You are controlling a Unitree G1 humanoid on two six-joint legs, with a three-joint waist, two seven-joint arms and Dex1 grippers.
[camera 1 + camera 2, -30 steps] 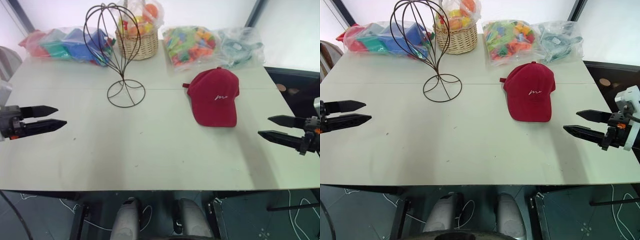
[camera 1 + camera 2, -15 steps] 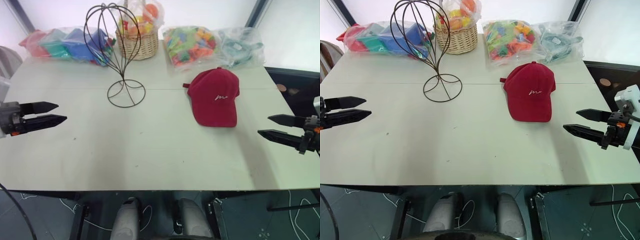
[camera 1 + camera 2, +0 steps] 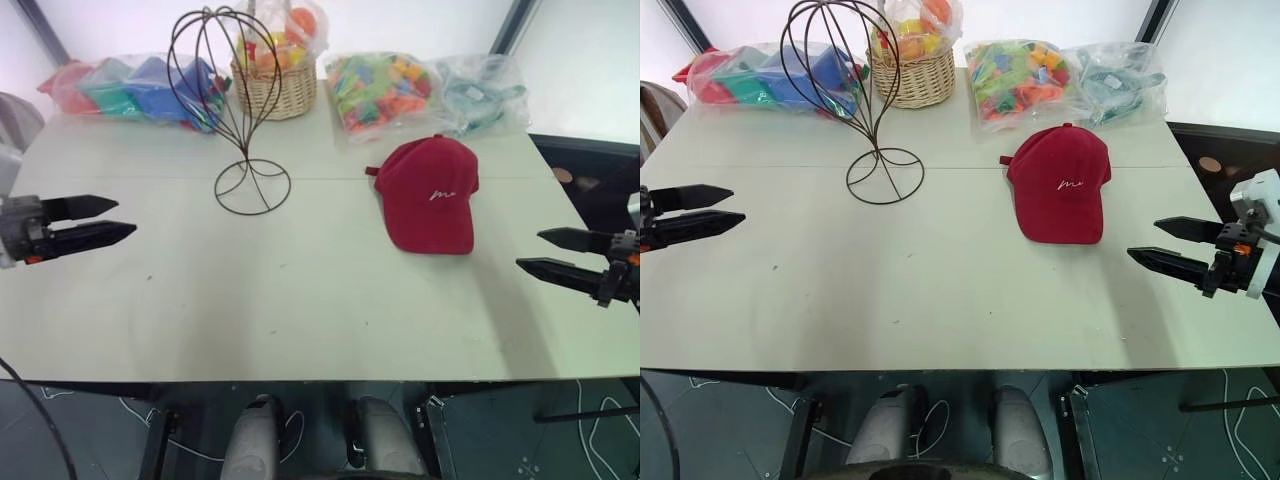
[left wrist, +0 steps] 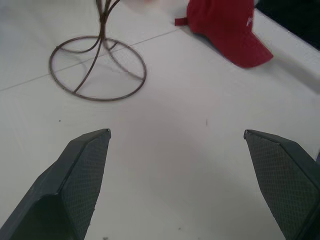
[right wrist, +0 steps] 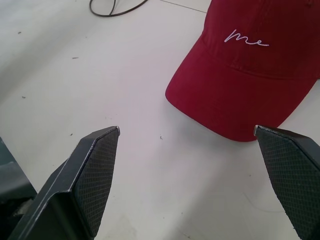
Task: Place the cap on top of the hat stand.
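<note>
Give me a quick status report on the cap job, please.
Both end effectors, left and right, open, empty. Cap flat on table, hat stand bare. Nothing between them.

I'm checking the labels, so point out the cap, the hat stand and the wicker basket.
cap (image 3: pixel 430 190), left eye view, on its crown.
hat stand (image 3: pixel 252 187), left eye view, on its ring base.
wicker basket (image 3: pixel 912 80), right eye view, on its woven wall.

Bare table between both hands and cap; hat stand well apart.
</note>
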